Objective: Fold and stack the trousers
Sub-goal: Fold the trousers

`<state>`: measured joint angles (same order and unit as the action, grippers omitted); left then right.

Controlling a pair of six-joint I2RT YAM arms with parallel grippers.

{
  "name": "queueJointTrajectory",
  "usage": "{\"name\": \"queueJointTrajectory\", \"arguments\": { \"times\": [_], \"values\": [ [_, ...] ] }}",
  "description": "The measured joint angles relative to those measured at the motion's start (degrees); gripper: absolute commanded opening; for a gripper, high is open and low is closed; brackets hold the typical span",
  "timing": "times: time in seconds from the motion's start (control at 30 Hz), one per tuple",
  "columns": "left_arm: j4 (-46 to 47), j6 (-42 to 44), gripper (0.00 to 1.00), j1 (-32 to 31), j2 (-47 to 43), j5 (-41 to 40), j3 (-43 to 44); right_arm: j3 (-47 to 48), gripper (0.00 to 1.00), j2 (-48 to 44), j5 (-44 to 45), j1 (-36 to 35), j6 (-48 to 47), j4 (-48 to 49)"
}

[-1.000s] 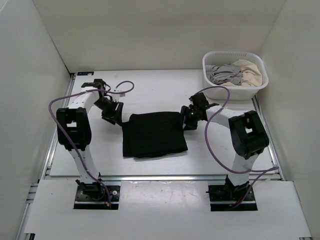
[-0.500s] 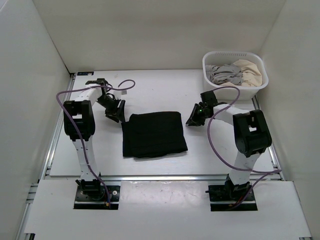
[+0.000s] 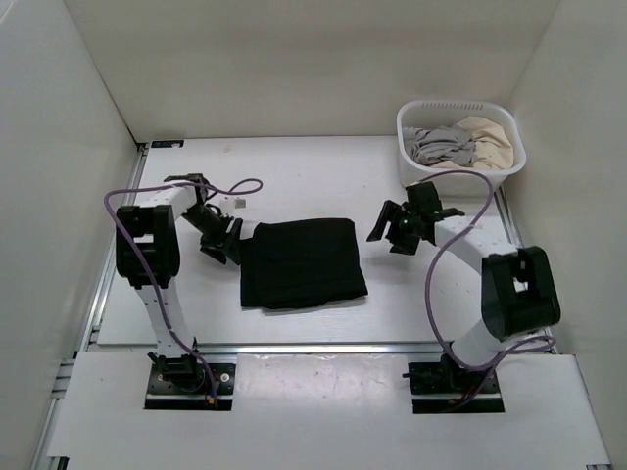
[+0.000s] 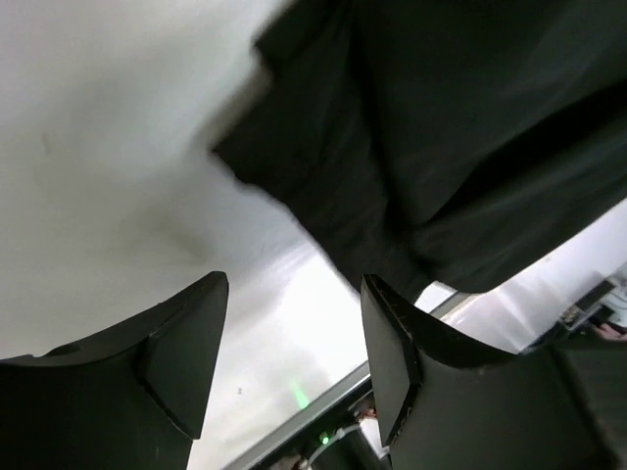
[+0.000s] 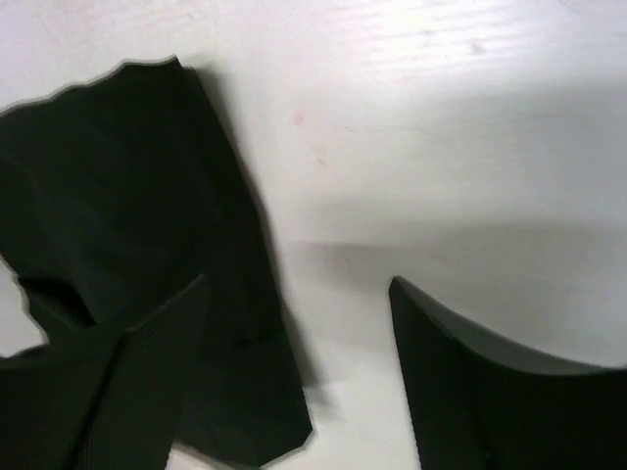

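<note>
The black trousers [image 3: 304, 262] lie folded into a rough rectangle in the middle of the table. My left gripper [image 3: 228, 245] hovers open just off their left edge, holding nothing. In the left wrist view the trousers [image 4: 441, 147] fill the upper right, beyond the open left gripper [image 4: 294, 343], with bare table between its fingers. My right gripper [image 3: 385, 225] stands open a short way off the trousers' right edge. The right wrist view shows the trousers [image 5: 118, 196] at left, partly behind one finger, and their edge and white table between the fingers of the right gripper [image 5: 299, 333].
A white basket [image 3: 453, 103] sits at the back right corner with a grey garment [image 3: 438, 145] and a beige garment [image 3: 490, 137] in it. A small pale tag [image 3: 238, 203] lies behind the left gripper. White walls enclose the table on three sides.
The right gripper has drawn back from the trousers' right edge and its arm has swung right. The left gripper has come nearer, down along the left edge. The trousers lie as before.
</note>
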<state>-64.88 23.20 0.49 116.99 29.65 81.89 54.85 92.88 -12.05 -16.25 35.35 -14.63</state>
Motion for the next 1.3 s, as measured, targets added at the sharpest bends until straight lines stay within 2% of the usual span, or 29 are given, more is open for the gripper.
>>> {"name": "queueJointTrajectory", "arguments": {
  "times": [0.1, 0.17, 0.2, 0.3, 0.33, 0.5, 0.67, 0.93, 1.3],
  "values": [
    [1.14, -1.46, 0.69, 0.87, -4.39, -4.2, -2.95, 0.24, 0.99, -5.6, 6.23, -0.07, -1.57, -6.82],
    [3.5, -3.54, 0.69, 2.51, -9.18, -8.96, -3.69, 2.32, 0.99, -9.22, 12.33, 0.09, -3.17, -13.62],
    [4.94, -4.72, 0.72, 3.91, -12.33, -12.11, -3.91, 3.48, 0.99, -10.64, 14.67, 0.33, -4.07, -16.04],
    [10.01, -7.3, 0.75, 10.56, -22.58, -20.41, -5.03, 7.52, 0.99, -14.88, 21.05, 2.73, -7.04, -23.28],
    [11.23, -7.96, 0.79, 13.0, -25.57, -22.53, -5.62, 8.48, 0.99, -16.33, 22.71, 4.17, -7.87, -25.29],
    [14.84, -10.36, 0.8, 24.2, -34.12, -29.38, -12.96, 10.99, 0.99, -22.27, 27.76, 13.64, -11.5, -33.05],
    [13.75, -10.82, 0.8, 28.96, -35.1, -30.75, -20.48, 12.52, 0.99, -24.15, 28.17, 19.74, -13.77, -36.61],
    [13.55, -10.75, 0.81, 30.34, -39.04, -30.05, -20.22, 12.96, 0.99, -24.17, 26.64, 20.11, -15.08, -38.14],
    [12.63, -10.62, 0.84, 30.42, -39.19, -28.13, -19.89, 12.96, 0.99, -26.84, 25.33, 20.11, -16.92, -38.42]
  ]
}}
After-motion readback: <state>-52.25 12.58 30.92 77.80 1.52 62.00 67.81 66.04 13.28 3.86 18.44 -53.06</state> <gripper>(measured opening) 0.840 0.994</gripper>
